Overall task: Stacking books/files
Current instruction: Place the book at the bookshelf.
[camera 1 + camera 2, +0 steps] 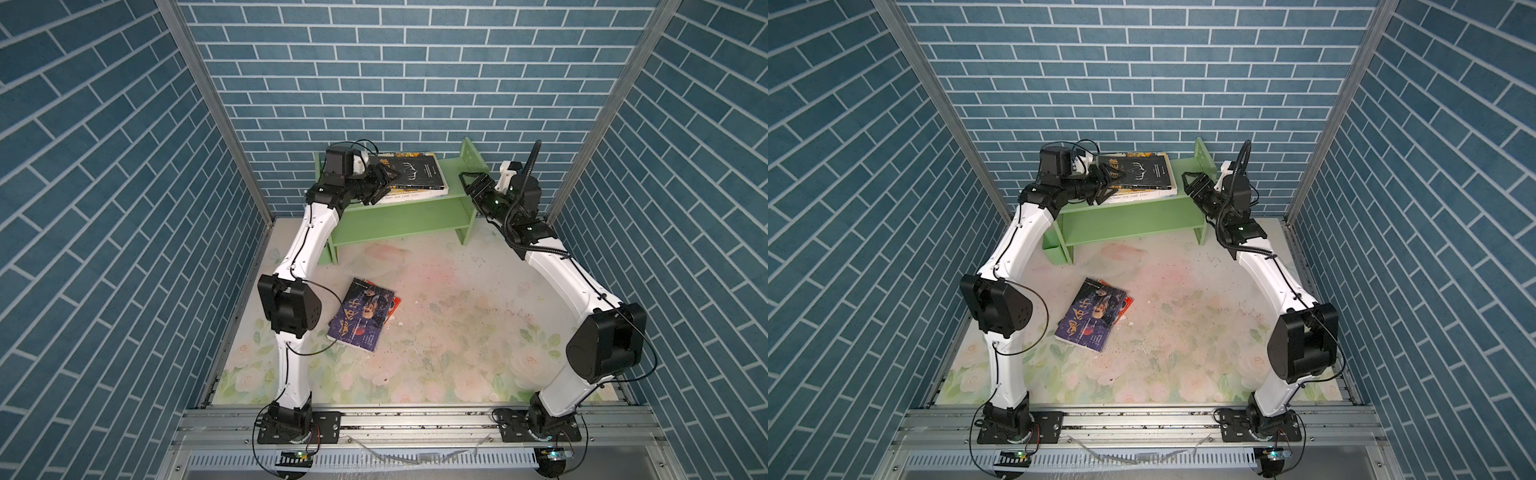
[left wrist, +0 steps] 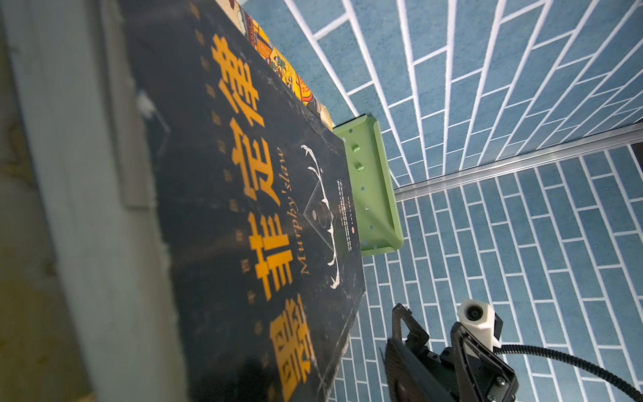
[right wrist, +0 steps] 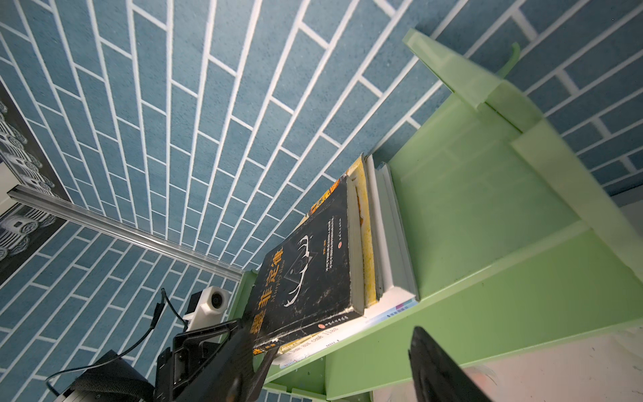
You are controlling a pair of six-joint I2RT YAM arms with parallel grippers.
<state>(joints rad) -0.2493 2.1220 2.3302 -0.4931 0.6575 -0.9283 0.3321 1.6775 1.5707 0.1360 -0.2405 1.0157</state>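
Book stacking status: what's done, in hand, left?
Done: a stack of paperbacks lies on the light green wooden shelf, with the black book with orange characters on top. In hand: nothing; the left end effector stands open at that book's corner, and the right end effector is open and empty near the shelf's end. Left: the purple paperback lying on a red paperback on the floral table.

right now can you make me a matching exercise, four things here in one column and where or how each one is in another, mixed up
Things:
1. black book
2. purple book
3. red book
4. right gripper

Places or states:
A. lying on the table, on top of another book
B. open and empty, by the end of the shelf
C. topmost book on the shelf
D. mostly covered, only an edge showing

Pairs: 1-C, 2-A, 3-D, 4-B
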